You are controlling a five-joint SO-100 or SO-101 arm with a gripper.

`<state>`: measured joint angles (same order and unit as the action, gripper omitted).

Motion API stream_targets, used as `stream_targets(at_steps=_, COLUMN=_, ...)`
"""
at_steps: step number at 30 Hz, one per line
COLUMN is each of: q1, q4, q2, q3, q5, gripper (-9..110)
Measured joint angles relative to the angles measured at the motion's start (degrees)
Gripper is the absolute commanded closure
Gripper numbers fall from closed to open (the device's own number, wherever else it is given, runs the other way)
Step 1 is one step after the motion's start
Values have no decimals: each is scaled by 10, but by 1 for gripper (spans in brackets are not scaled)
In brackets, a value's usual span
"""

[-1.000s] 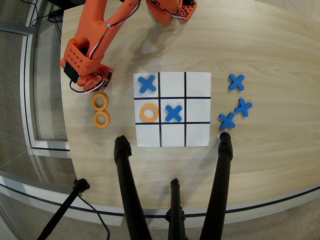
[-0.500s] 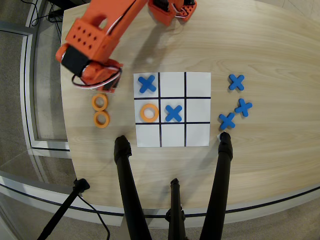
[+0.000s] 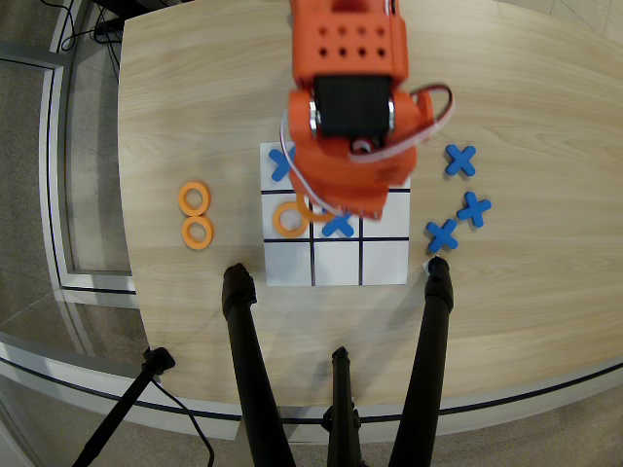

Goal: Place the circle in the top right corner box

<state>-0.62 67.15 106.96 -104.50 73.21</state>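
Observation:
The paper grid [image 3: 336, 263] lies in the middle of the table. My orange arm [image 3: 350, 165] hangs over its upper part and hides the top middle and top right cells. An orange ring [image 3: 290, 218] lies in the middle left cell. A blue X [image 3: 281, 163] lies in the top left cell and another blue X [image 3: 338, 226] in the centre cell. A curved orange piece [image 3: 313, 205] shows at the arm's lower left edge, touching the ring's upper right. I cannot tell whether it is a finger or a second ring. The fingertips are hidden under the arm.
Two spare orange rings [image 3: 196, 215] lie on the table left of the grid. Three blue X pieces [image 3: 460, 160] lie to its right. Black tripod legs [image 3: 243, 341] stand along the front edge. The grid's bottom row is blank.

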Motion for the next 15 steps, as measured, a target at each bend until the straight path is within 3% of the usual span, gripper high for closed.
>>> stream_targets(at_steps=15, q1=84, q4=-39, q2=-411, q3=358, q5=-17, gripper=102)
